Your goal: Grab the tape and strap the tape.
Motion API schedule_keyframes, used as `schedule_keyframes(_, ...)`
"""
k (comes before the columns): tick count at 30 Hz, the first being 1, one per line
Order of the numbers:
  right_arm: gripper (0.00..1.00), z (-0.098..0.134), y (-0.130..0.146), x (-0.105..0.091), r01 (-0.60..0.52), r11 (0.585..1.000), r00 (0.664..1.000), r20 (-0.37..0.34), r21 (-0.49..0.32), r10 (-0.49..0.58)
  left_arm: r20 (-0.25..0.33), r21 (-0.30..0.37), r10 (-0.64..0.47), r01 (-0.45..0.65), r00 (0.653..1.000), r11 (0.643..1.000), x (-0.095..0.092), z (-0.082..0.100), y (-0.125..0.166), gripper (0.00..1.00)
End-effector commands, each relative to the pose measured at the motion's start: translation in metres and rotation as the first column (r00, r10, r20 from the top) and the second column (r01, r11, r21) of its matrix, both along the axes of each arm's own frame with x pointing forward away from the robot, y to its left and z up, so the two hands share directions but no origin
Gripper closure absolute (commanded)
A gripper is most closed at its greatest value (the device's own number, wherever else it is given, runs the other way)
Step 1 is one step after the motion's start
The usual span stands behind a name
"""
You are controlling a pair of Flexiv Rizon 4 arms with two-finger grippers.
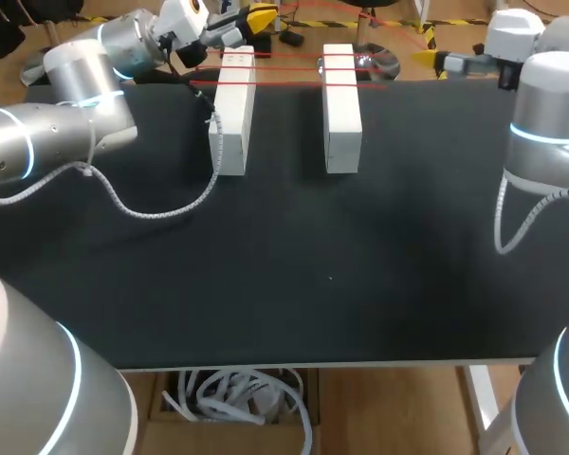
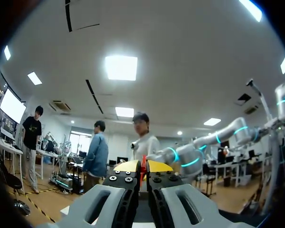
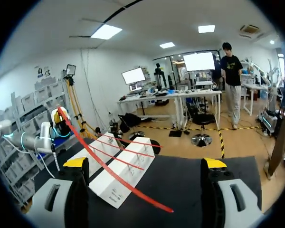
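Red thin tape (image 2: 143, 163) | nipped by left tool (image 2: 143, 172) | white rectangular blocks (image 1: 341, 104)

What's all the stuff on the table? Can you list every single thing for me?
blocks: two, white, lying side by side with a gap between them, on the far part of the table.
tape: four strips, red, three strung across both blocks, one hanging from the left gripper.
table: one, black top, under everything.
left gripper: one, yellow tips, by the far left edge, shut on the tape.
right gripper: one, yellow tips, at the far right, open, holding nothing.
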State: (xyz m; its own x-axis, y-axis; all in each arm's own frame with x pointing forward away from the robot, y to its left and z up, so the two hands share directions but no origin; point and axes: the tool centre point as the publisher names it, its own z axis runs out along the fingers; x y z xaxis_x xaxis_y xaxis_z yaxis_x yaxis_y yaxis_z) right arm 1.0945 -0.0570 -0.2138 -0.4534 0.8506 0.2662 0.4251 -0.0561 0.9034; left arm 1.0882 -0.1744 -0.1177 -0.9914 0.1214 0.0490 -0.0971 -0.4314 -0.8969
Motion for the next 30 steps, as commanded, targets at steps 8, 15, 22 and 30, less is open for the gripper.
schedule_keyframes(8,0.00,0.011,0.003,-0.043,0.339,0.881,0.898,-0.393,0.331,-0.197,0.001,-0.002,-0.005,0.005,1.000,1.000,0.002,-0.001,0.000,1.00)
schedule_keyframes(15,0.00,0.012,0.013,-0.054,0.187,0.951,0.953,-0.279,0.245,-0.116,0.001,-0.002,-0.005,0.005,1.000,1.000,0.002,-0.001,0.000,1.00)
schedule_keyframes(22,0.00,0.012,0.013,-0.054,0.187,0.951,0.953,-0.279,0.245,-0.116,0.001,-0.002,-0.005,0.005,1.000,1.000,0.002,-0.001,0.000,1.00)
schedule_keyframes(30,0.00,0.012,0.013,-0.054,0.187,0.951,0.953,-0.279,0.245,-0.116,0.001,-0.002,-0.005,0.005,1.000,1.000,0.002,-0.001,0.000,1.00)
